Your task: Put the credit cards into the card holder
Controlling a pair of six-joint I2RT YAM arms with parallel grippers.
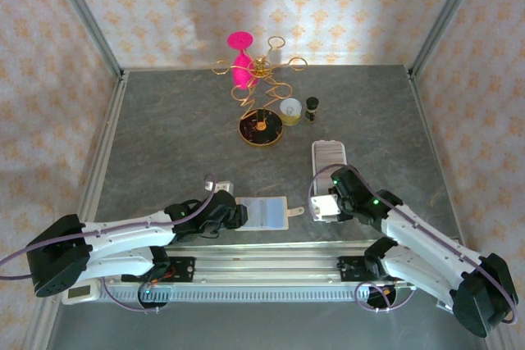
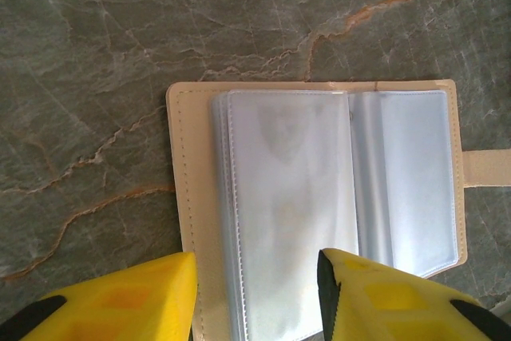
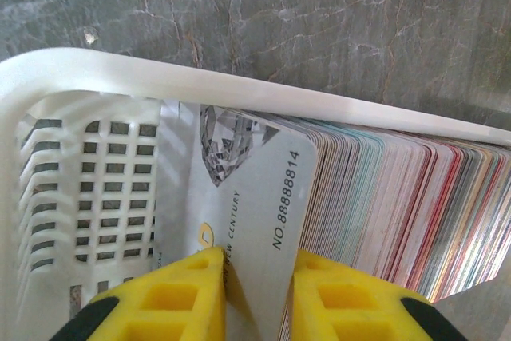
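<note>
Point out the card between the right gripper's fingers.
The front card of the stack in the tray: silver-grey, with a diamond picture and NO.88888814, at the right gripper. The others stand packed edge-on behind it.

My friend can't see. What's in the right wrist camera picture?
The right gripper's two yellow fingers sit either side of a pale grey card printed with a diamond, standing in a white plastic lattice basket. Beside it stands a packed row of many-coloured cards on edge, and grey marbled tabletop lies beyond.
</note>
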